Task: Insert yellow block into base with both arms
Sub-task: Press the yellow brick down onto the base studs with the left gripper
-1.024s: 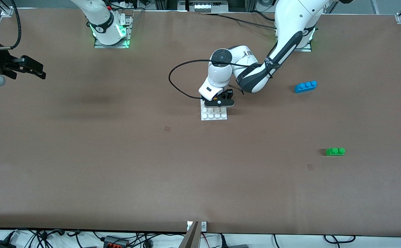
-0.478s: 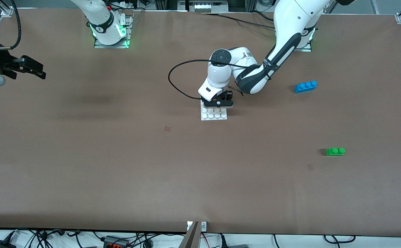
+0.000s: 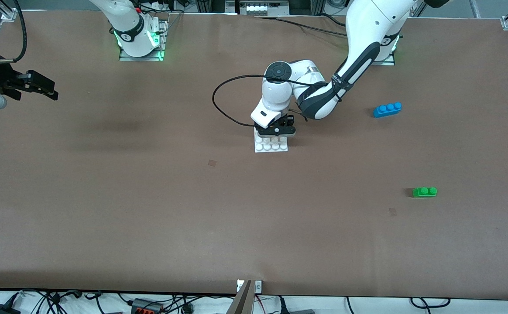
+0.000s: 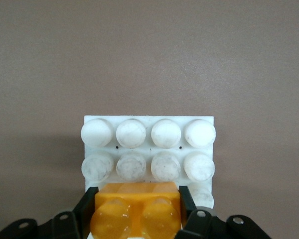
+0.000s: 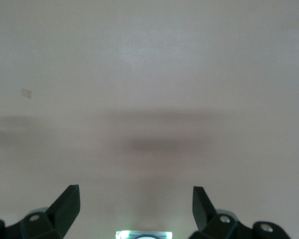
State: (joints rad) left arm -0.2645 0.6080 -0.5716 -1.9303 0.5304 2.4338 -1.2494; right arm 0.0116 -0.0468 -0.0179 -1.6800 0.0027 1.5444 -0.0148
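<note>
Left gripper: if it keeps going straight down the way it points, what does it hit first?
Most likely the base: the left gripper, shut on the yellow block, points down over its studs, so the block should meet them first. The remaining gap is unclear.

From my right wrist camera I see the right end effector [image 5: 135,204] hanging above bare brown tabletop [image 5: 149,74], its two black fingers [image 5: 67,204] set wide apart with nothing between them. A soft dark shadow [image 5: 154,144] lies on the tabletop under the end effector, with a fainter band stretching across above it. A small pale square mark [image 5: 26,92] sits on the surface, well apart from the shadow. Between the finger bases I catch a small greenish-white bright patch [image 5: 142,234] at the frame edge.
</note>
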